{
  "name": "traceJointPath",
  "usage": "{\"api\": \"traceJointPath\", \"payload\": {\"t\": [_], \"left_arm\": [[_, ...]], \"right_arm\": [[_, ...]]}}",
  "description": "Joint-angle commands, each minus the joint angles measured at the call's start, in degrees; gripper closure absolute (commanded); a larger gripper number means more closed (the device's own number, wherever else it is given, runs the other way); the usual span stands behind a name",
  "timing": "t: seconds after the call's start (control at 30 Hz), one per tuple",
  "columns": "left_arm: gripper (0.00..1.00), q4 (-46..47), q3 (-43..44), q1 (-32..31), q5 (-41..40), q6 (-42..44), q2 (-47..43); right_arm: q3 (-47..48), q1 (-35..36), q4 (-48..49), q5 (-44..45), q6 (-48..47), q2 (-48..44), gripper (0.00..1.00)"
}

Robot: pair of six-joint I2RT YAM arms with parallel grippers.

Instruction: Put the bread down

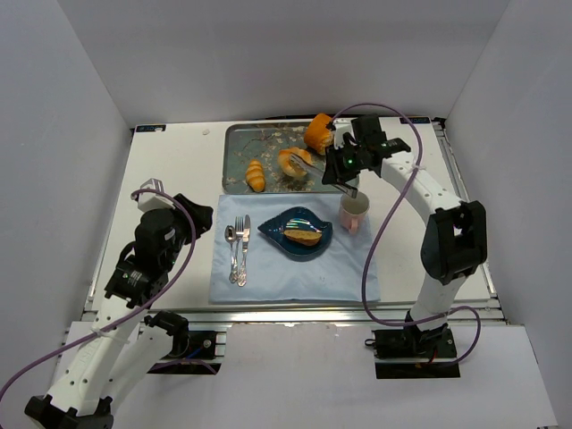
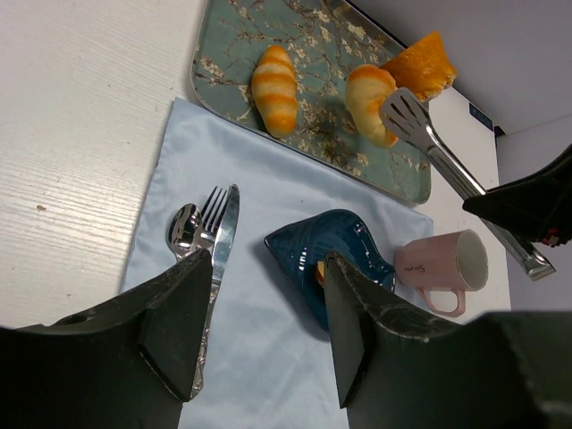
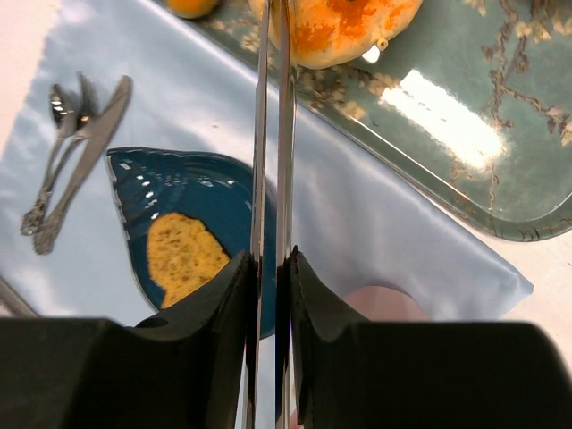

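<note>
Cloth [image 1: 295,277] under plate [image 1: 273,231] with bread slice [image 1: 304,236], mug [image 1: 355,213] right, cutlery [image 1: 239,250] left | tray [image 1: 239,143] behind, three breads | white table [image 1: 170,170], white walls | right gripper [image 3: 273,286] clamped on tongs [image 1: 313,168], reaching above mug, tips at middle bread [image 1: 293,163] | left gripper [image 2: 264,331] half open, empty, over near-left table

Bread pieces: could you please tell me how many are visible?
4: three golden pastries on the patterned metal tray, left, middle, far-right corner; one slice on the dark blue plate.
</note>
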Motion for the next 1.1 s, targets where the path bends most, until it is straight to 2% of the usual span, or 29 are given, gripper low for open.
{"api": "traceJointPath", "payload": {"t": [0.0,0.2,0.47,0.57,1.0,1.07], "left_arm": [[0.38,-0.13,0.9,0.35,-0.66,-0.04,-0.76],[0.37,-0.39,1.43,0.35,-0.84,0.4,-0.68],[0.37,-0.21,0.64,0.35,-0.67,0.58,-1.29],[0.37,0.23,0.02,0.35,-0.14,0.49,-1.38],[0.37,1.11,-0.59,0.35,0.39,-0.12,-1.82],[0.37,0.84,-0.59,0.35,0.21,-0.12,-2.17]], "right_arm": [[-0.34,0.13,2.74,-4.33,-0.9,-6.32,1.0],[-7.11,0.13,1.69,-7.5,-3.45,-15.1,1.0],[-19.66,0.21,-6.57,-10.66,-11.0,-28.38,1.0],[-23.01,0.3,-8.94,-11.1,-12.41,-30.59,1.0],[-26.63,0.65,-10.62,-10.05,-14.0,-29.19,1.0],[-26.28,0.65,-10.88,-10.23,-14.26,-28.75,0.95]]}}
